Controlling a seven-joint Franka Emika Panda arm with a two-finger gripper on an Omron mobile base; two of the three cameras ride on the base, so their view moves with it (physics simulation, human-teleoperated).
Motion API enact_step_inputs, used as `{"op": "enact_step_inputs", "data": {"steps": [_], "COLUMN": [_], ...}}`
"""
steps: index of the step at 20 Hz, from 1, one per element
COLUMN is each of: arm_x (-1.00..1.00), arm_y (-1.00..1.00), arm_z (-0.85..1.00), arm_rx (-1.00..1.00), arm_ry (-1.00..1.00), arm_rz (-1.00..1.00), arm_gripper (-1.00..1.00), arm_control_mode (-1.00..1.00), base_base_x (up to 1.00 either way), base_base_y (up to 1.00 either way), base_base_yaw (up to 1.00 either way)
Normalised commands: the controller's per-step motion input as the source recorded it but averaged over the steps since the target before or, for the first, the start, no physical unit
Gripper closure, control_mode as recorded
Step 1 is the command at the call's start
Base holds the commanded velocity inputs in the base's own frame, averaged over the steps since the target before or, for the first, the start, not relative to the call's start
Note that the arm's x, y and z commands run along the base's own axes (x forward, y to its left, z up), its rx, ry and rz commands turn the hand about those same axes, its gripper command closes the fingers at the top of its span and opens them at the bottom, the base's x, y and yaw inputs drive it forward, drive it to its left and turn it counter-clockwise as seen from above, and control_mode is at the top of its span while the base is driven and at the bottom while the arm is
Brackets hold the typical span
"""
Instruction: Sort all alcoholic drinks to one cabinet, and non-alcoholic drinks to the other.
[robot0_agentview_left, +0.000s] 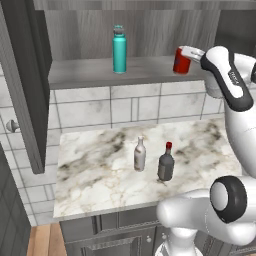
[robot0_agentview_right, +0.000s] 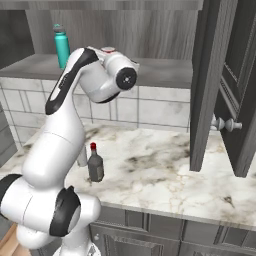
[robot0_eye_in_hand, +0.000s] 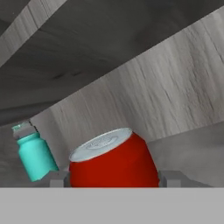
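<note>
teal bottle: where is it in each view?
Left base view: teal bottle upright on the cabinet shelf, top centre, left of the can.
Right base view: top left on the shelf.
Hand view: lower left, beside the can.
Shared landmark: the shelf.

The arm reaches up and forward, wrist level, its fingers (robot0_eye_in_hand: 173, 178) spread wide apart.

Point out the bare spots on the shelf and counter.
Grey cabinet shelf: bare left of the tall teal bottle, and between it and the short red soda can. Marble counter: bare left of the slim pale bottle; tight beside the squat red-capped dark bottle.
</note>
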Motion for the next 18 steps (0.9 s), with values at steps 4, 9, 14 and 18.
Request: {"op": "enact_step_inputs", "data": {"steps": [4, 9, 14, 18], "arm_x": [0.41, 0.40, 0.34, 0.27], "arm_y": [0.00, 0.00, 0.00, 0.00], "arm_z": [0.00, 0.00, 0.00, 0.00], "arm_rx": [0.00, 0.00, 0.00, 0.00], "arm_ry": [0.00, 0.00, 0.00, 0.00], "arm_rz": [-0.01, 0.00, 0.00, 0.00], "arm_gripper": [1.00, 1.00, 1.00, 1.00], "arm_control_mode": [-1.00, -1.00, -1.00, -1.00], "base_base_x": [0.00, 0.00, 0.00, 0.00], "base_base_y": [0.00, 0.00, 0.00, 0.00], "base_base_yaw": [0.00, 0.00, 0.00, 0.00]}}
